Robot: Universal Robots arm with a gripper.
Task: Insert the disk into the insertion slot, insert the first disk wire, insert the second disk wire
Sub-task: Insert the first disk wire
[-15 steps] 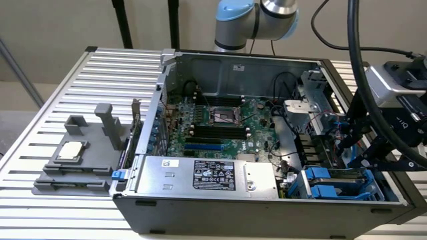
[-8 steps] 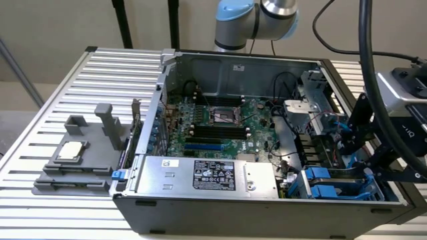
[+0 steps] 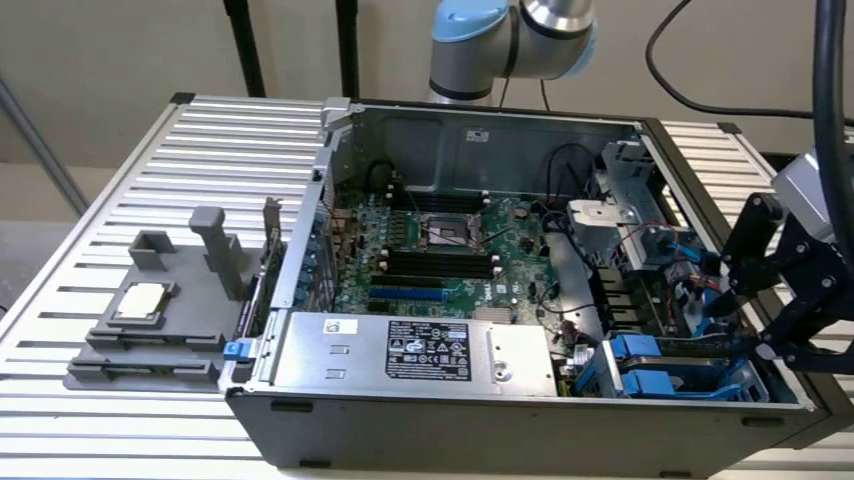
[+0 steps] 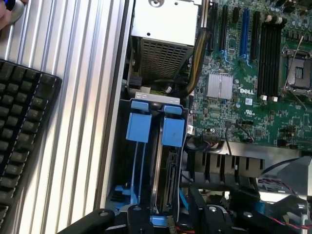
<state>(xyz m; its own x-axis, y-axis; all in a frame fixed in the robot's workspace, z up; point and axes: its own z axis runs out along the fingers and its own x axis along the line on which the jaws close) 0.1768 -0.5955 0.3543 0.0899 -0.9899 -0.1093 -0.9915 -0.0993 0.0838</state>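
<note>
Exterior view: found the gripper [image 3: 758, 318] at the exterior view's right, over the corner of the computer case [image 3: 534, 425], just beside and above the insertion slot [image 3: 667, 365]; could not tell its opening, wide or narrow.

Wrist view: saw the disk [image 4: 168, 180] seated on edge inside the insertion slot [image 4: 124, 156], close ahead of the gripper [image 4: 170, 220], with the long axis pointing away from it.

It looks like a robotics lab: an open computer case [image 3: 534, 405] lies on a ribbed metal tabletop [image 3: 227, 150], a robot arm [image 3: 514, 40] rises at its far side, a grey parts fixture [image 3: 167, 330] is beside it, and a black keyboard [image 4: 19, 126] is nearby.
</note>
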